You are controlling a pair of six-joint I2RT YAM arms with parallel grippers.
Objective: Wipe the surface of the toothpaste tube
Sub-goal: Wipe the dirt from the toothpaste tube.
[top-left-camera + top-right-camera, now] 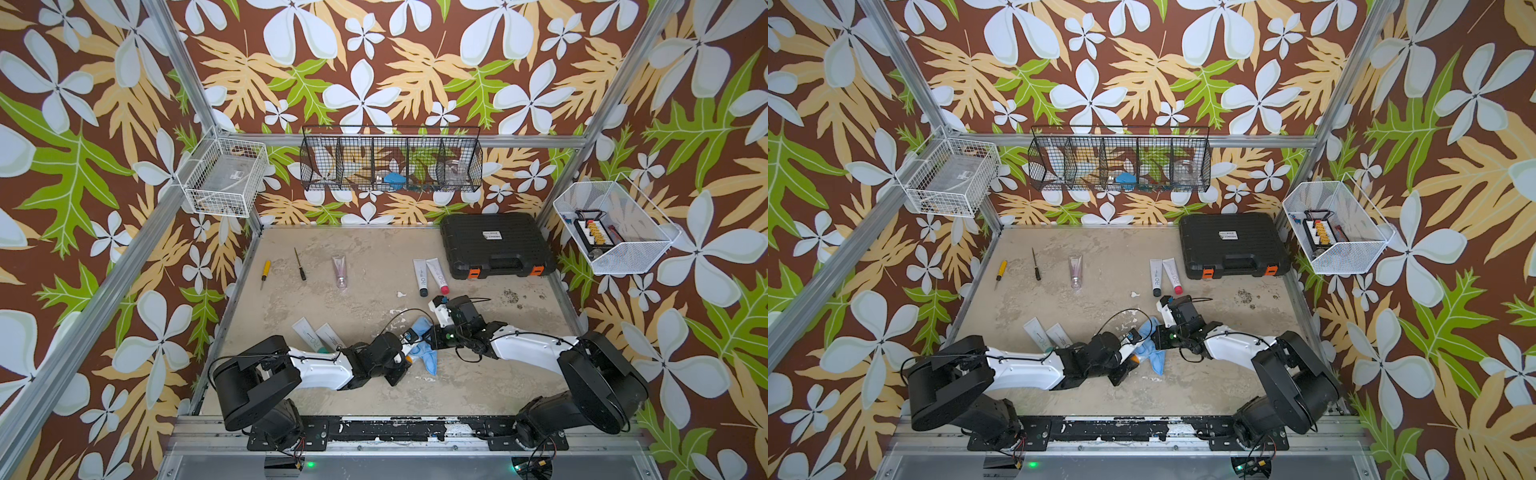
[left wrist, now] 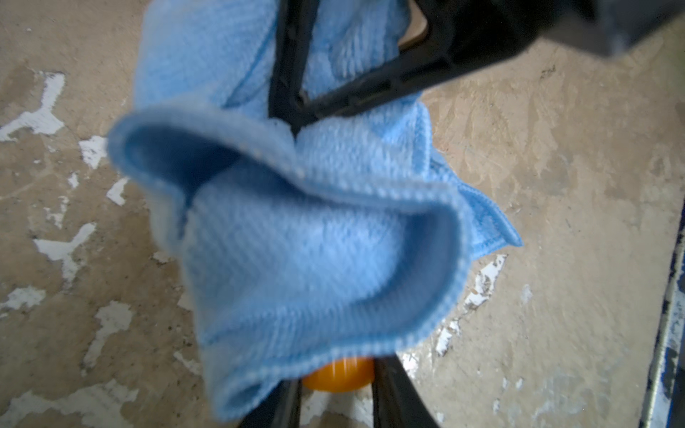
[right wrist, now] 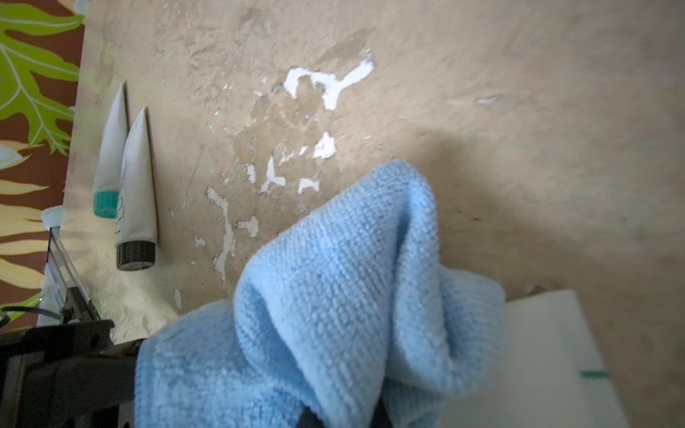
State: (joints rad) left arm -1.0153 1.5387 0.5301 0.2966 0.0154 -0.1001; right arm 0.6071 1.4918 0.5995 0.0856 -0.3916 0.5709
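The toothpaste tube is mostly hidden under a blue cloth near the table's front middle. Its orange cap shows, between the black fingers of my left gripper, which is shut on the tube. A white flat part of the tube sticks out past the cloth in the right wrist view. My right gripper is shut on the blue cloth, which bunches over its fingers. In the left wrist view its fingertips pinch the cloth above the tube. In both top views the two grippers meet tip to tip.
Two white tubes lie by the left arm, two more and a pink tube further back. Two screwdrivers lie back left. A black case stands back right. Wire baskets hang on the walls.
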